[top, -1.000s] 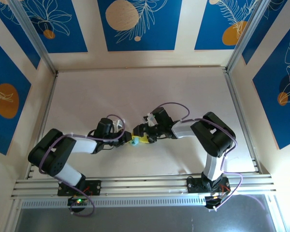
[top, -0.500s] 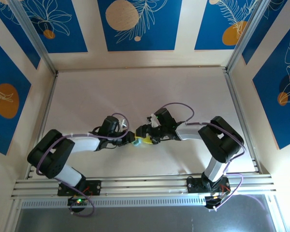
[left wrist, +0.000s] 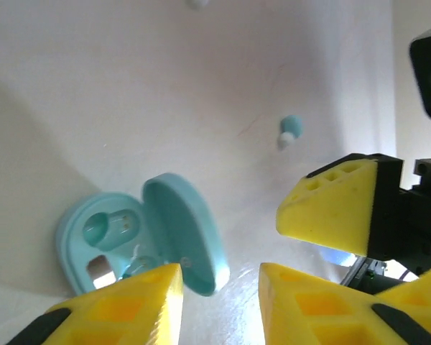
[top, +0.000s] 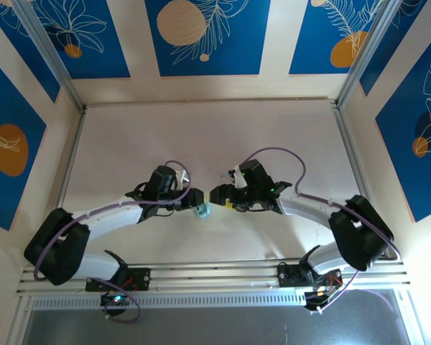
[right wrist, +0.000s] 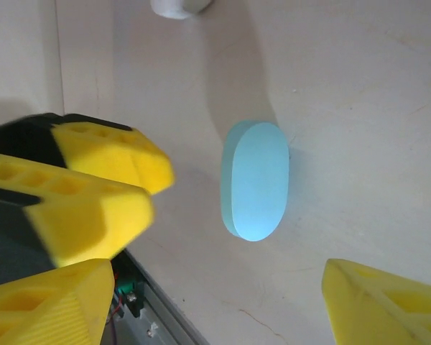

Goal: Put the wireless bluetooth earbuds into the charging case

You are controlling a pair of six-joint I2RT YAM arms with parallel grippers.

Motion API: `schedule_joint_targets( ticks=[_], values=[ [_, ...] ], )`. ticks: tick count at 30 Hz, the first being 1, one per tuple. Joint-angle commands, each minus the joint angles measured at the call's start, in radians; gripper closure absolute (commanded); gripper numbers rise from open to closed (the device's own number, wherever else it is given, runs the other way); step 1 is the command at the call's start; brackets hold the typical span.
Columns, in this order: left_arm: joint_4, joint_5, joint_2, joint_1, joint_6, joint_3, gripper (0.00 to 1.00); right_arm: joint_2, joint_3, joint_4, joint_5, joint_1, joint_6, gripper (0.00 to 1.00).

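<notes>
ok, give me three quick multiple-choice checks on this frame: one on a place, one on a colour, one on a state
1. Where is the loose blue earbud?
A) seated in the charging case
B) on the table, apart from the case
C) balanced on top of the case

2. What colour is the case?
A) white
B) black
C) pale blue

3. How is the lid of the case?
A) shut
B) hinged open, standing up off the base
C) taken off and lying apart

Answers:
1 B: the left wrist view shows it lying on bare table beyond the case.
2 C: base and lid read pale blue in both wrist views.
3 B: the lid stands up from the base and the wells inside are exposed.
</notes>
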Motion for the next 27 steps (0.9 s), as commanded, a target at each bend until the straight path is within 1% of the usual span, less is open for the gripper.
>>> schedule_joint_targets(
  ticks=[1,4,6,8,10,14,18,23,27],
  values=[
    [-0.102,-0.052,-0.057,0.0,0.055,0.048,0.58,-0.055,0.003,-0.141,0.102,0.029,-0.079,0.23],
    [-0.151,-0.062,-0.094,0.029,0.118,0.088,0.42,-0.084,0.017,-0.218,0.212,0.081,-0.125,0.23],
    [-0.182,-0.091,-0.114,0.042,0.166,0.118,0.3,-0.088,0.031,-0.26,0.292,0.125,-0.154,0.25],
    [-0.189,-0.139,-0.132,0.049,0.21,0.137,0.13,-0.083,0.046,-0.295,0.372,0.169,-0.174,0.26],
    [-0.149,-0.198,-0.16,0.053,0.232,0.121,0.0,-0.063,0.064,-0.319,0.438,0.214,-0.19,0.26],
    [-0.013,-0.316,-0.223,0.056,0.27,0.01,0.0,0.01,0.117,-0.352,0.518,0.28,-0.208,0.27],
    [0.061,-0.34,-0.29,0.066,0.27,-0.087,0.0,0.103,0.185,-0.388,0.585,0.33,-0.226,0.28],
    [0.066,-0.402,-0.368,0.07,0.282,-0.14,0.0,0.211,0.265,-0.431,0.645,0.362,-0.235,0.31],
    [0.08,-0.377,-0.36,0.072,0.272,-0.142,0.0,0.272,0.318,-0.488,0.716,0.378,-0.222,0.33]
  ],
)
